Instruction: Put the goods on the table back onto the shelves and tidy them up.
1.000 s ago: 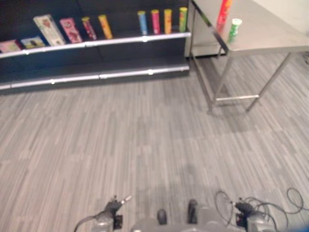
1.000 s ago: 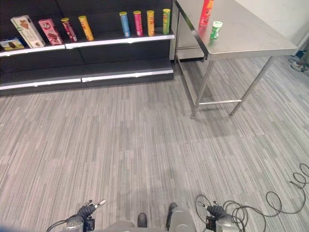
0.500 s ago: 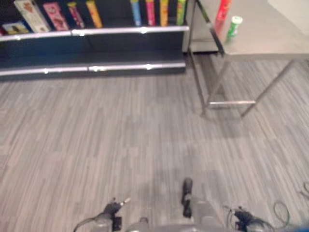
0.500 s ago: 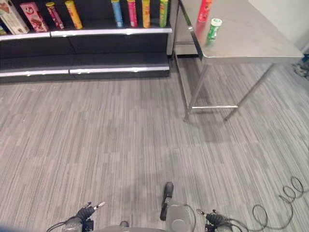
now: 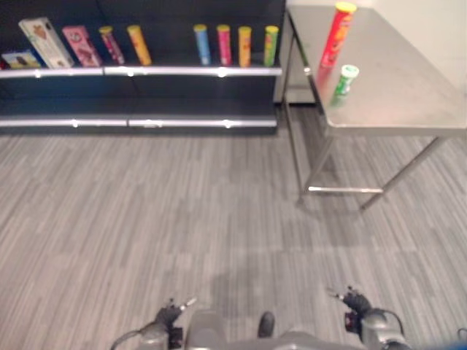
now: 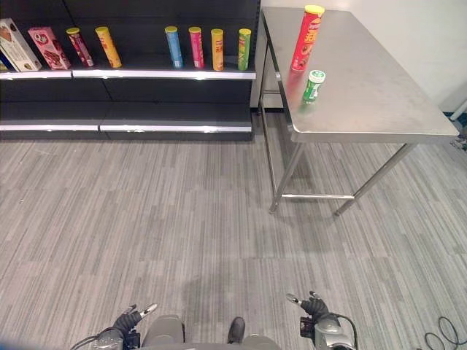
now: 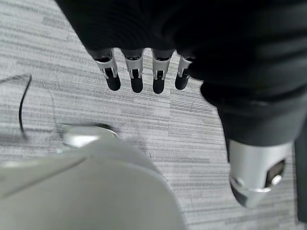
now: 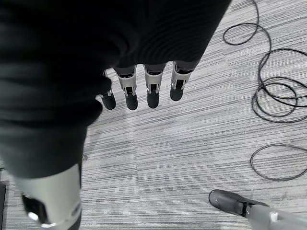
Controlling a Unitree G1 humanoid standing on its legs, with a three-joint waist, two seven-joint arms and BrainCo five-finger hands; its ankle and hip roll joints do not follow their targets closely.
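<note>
- Goods first, as you see them in the left eye view: a tall red can (image 5: pixel 337 35) with a yellow lid stands upright on the steel table (image 5: pixel 408 102), and a shorter green can (image 5: pixel 344 82) with a white lid stands just beside it, nearer the table's front edge. Neither is touched by a hand.
- On the dark shelf (image 5: pixel 146 71) left of the table you have three boxes leaning at the far left, then a dark red can and a yellow can tilted, then four cans upright in a row: blue, pink, orange, green.
- Right eye view gives you both hands low over the grey striped floor (image 6: pixel 182 219), well apart from table and shelf: left hand (image 6: pixel 133 315) at bottom left, right hand (image 6: pixel 310 303) at bottom right.
- Left wrist view shows you the left hand's fingers (image 7: pixel 136 79) straight and side by side, holding nothing, floor beyond them.
- Right wrist view shows you the right hand's fingers (image 8: pixel 152 91) likewise straight and empty above the floor.
</note>
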